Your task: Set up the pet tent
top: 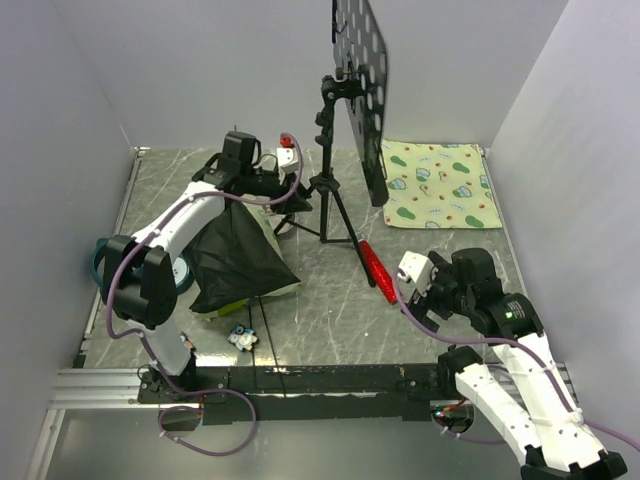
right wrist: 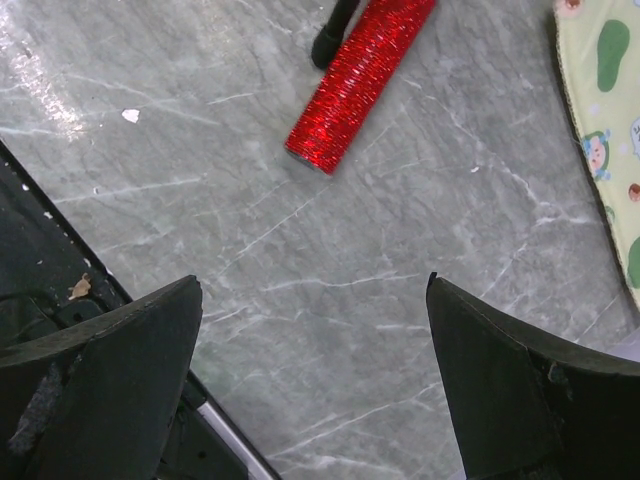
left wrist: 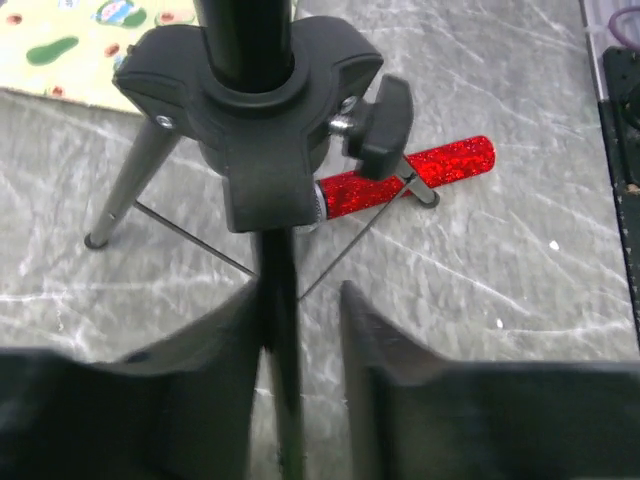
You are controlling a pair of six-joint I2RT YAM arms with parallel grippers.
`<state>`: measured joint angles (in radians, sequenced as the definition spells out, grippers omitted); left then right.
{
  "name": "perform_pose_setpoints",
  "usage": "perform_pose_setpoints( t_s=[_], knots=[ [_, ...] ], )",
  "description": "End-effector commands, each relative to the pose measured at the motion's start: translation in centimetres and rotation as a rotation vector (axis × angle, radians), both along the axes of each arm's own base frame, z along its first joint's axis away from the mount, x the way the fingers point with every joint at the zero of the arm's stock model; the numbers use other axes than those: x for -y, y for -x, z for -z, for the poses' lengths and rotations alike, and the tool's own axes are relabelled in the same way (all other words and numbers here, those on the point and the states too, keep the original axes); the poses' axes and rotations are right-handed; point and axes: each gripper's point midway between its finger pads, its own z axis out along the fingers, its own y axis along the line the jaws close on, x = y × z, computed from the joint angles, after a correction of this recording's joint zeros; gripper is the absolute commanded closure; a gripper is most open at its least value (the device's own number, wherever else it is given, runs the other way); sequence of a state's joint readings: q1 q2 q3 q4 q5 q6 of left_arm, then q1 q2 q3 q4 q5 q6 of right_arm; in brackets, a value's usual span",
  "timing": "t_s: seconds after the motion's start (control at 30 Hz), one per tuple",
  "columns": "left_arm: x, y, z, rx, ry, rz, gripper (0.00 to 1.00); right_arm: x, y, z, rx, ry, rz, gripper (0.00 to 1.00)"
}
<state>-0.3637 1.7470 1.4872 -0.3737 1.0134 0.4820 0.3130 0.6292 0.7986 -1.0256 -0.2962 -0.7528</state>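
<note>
The pet tent point(top: 235, 258) stands as a slumped black-sheeted peak at the left of the table, with a lime edge at its foot. My left gripper point(top: 262, 185) is at the tripod's pole, to the right of that peak. In the left wrist view my left gripper point(left wrist: 300, 290) has narrowed jaws with a thin dark strip point(left wrist: 278, 340) between them. The strip lies against the left finger, and a gap shows on its right side. The strip belongs to the tripod. My right gripper point(top: 415, 285) point(right wrist: 313, 280) stands wide open over bare table, holding nothing.
A black tripod point(top: 325, 190) point(left wrist: 255, 100) carrying a perforated black board point(top: 362, 80) stands mid-table. A red glitter cylinder point(top: 375, 265) point(left wrist: 410, 175) point(right wrist: 355, 80) lies by its leg. The avocado-print mat point(top: 440, 185) is at the back right. A small toy point(top: 240, 338) and a teal ring point(top: 98, 265) are near the left arm.
</note>
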Motion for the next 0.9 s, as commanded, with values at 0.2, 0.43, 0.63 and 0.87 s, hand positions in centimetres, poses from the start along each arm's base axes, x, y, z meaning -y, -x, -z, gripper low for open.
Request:
perform_pose_setpoints(
  t_s=[0.2,0.43,0.63,0.87],
  knots=[
    [6.1,7.1,0.3,-0.142,0.094,0.105,0.93,-1.1,-0.2,-1.6,0.068,0.008,-0.086,0.0],
    [10.4,11.0,-0.3,-0.275,0.183,0.03,0.99,-3.2,-1.0,-3.4,0.102,-0.044,-0.125,0.02],
    [15.0,13.5,0.6,-0.377,0.185,0.006,0.99,-4.4,-1.1,-5.2,0.149,-0.077,-0.169,0.04],
    [18.0,14.6,-0.2,-0.532,0.262,0.012,0.99,-4.8,-1.1,-8.0,0.233,-0.148,-0.16,0.04]
  ],
)
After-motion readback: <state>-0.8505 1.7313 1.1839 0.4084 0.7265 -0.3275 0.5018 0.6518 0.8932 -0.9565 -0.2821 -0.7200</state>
